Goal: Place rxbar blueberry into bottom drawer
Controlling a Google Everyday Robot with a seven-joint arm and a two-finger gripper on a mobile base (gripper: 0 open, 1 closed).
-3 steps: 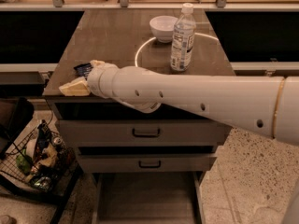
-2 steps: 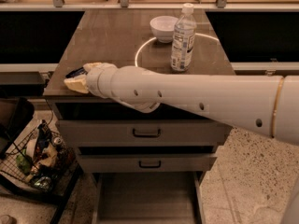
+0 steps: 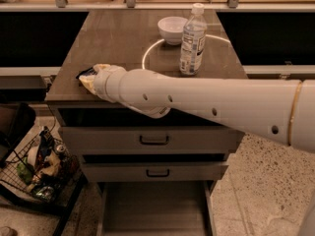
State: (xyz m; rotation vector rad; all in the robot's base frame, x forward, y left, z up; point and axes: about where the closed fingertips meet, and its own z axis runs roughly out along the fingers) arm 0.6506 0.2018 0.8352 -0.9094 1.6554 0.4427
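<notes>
Smooth, glossy plastic-looking arm [image 3: 206,102] carries the gripper [image 3: 90,77] over the front-left of the satin wood-grain countertop [image 3: 118,38].

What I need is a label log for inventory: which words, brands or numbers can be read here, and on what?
None can be read.
water bottle label: printed, but too blurred.
rxbar blueberry wrapper: mostly hidden under the hand at the counter's front left; unreadable.
packages in the wire basket: too small to read.
</notes>
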